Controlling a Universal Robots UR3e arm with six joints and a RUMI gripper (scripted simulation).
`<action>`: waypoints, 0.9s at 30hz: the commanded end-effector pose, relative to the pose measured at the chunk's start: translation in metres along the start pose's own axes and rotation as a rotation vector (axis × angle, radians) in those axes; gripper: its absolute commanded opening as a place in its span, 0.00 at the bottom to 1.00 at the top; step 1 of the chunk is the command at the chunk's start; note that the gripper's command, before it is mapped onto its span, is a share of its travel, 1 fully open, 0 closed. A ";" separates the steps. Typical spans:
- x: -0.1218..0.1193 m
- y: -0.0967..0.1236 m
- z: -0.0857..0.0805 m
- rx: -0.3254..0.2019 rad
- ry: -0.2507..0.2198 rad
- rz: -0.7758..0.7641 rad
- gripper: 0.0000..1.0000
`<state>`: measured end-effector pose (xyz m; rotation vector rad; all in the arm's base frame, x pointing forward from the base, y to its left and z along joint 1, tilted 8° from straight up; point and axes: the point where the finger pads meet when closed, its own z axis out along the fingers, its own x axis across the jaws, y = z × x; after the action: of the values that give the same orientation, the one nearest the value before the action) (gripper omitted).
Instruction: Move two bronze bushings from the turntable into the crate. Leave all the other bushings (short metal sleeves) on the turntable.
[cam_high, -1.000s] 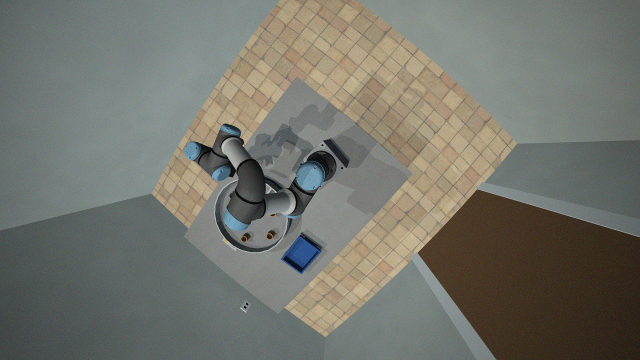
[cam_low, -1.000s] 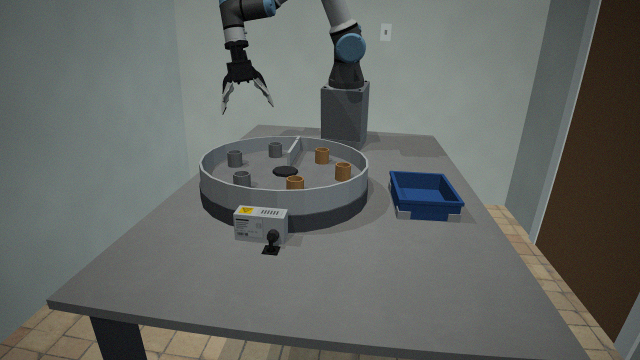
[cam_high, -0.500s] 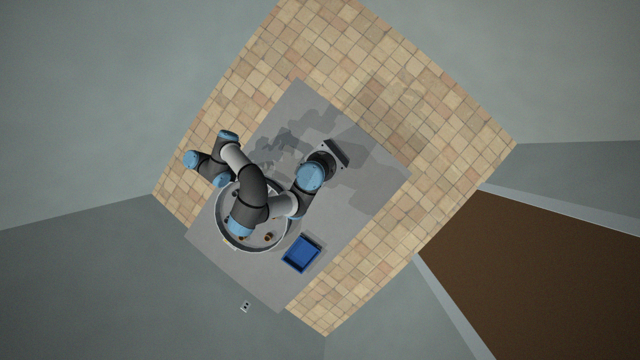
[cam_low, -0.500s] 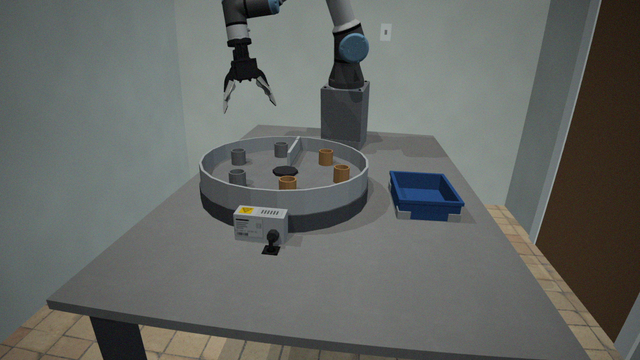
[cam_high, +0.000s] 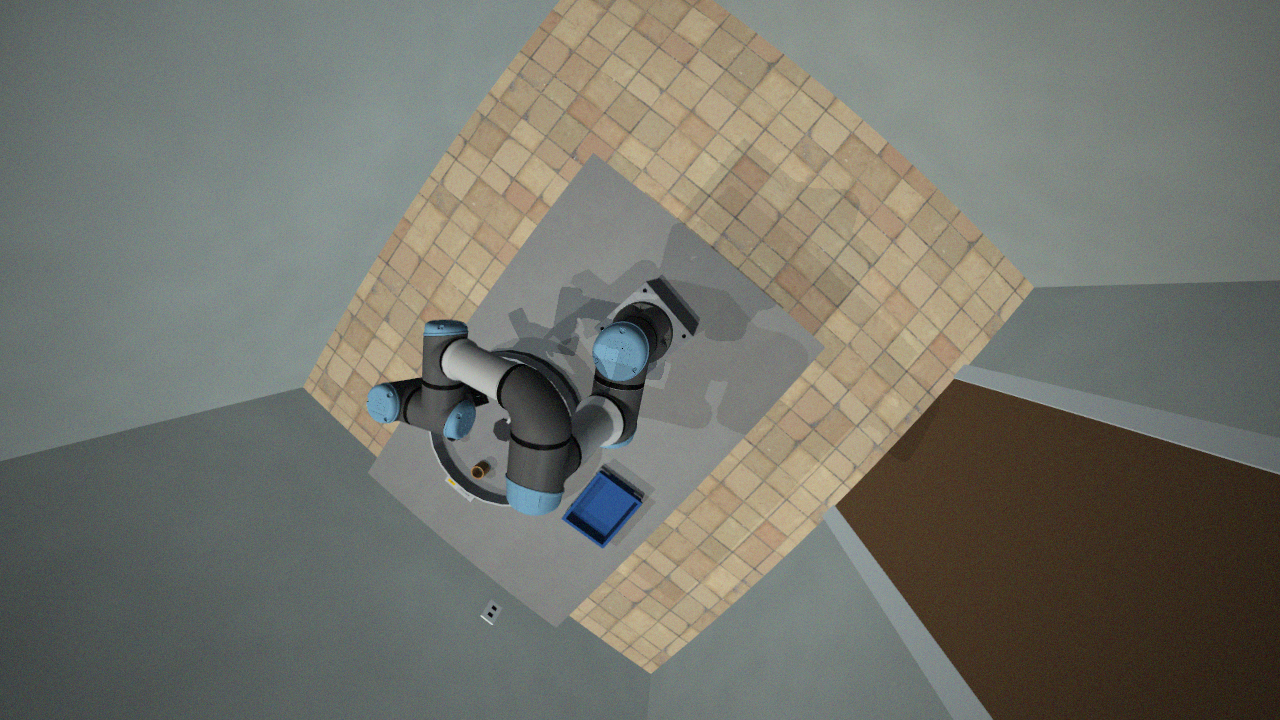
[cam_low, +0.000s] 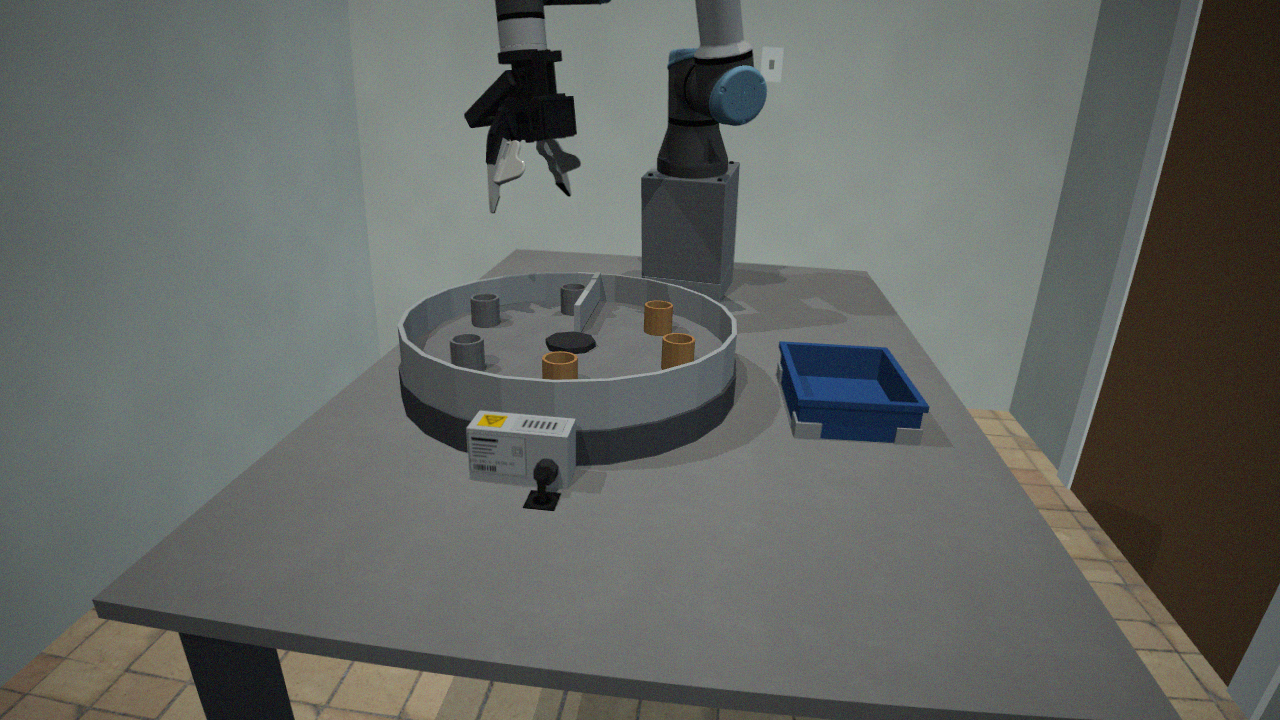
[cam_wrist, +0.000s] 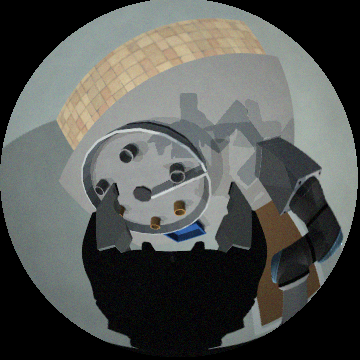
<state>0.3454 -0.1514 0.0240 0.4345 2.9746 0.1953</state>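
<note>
The round grey turntable (cam_low: 572, 394) (cam_high: 460, 461) (cam_wrist: 115, 170) holds three bronze bushings (cam_low: 657, 316) (cam_low: 677, 350) (cam_low: 559, 364) on its right and front and three grey bushings (cam_low: 484, 309) (cam_low: 466, 351) (cam_low: 572, 298) on its left and back. In the wrist view two bronze bushings (cam_wrist: 179, 206) (cam_wrist: 155, 222) show; a third is partly behind the left finger. One bronze bushing (cam_high: 482, 469) shows from above. The blue crate (cam_low: 854, 419) (cam_high: 601, 506) (cam_wrist: 187, 233) stands empty to the right of the turntable. My gripper (cam_low: 529, 198) (cam_wrist: 173, 183) is open and empty, high above the turntable's back left.
A upright divider (cam_low: 588, 302) and a black hub (cam_low: 570, 341) sit inside the turntable. A control box (cam_low: 519, 445) with a switch stands at the turntable's front. The arm's pedestal (cam_low: 689, 228) is behind the turntable. The arm hides most of the turntable from above.
</note>
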 end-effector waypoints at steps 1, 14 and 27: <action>-0.003 0.035 -0.015 0.061 -0.006 -0.273 1.00; -0.002 0.063 -0.025 0.105 -0.007 -0.494 1.00; -0.002 0.063 -0.025 0.105 -0.007 -0.494 0.06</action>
<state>0.3605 -0.0948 0.0576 -0.2934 2.9807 -0.0119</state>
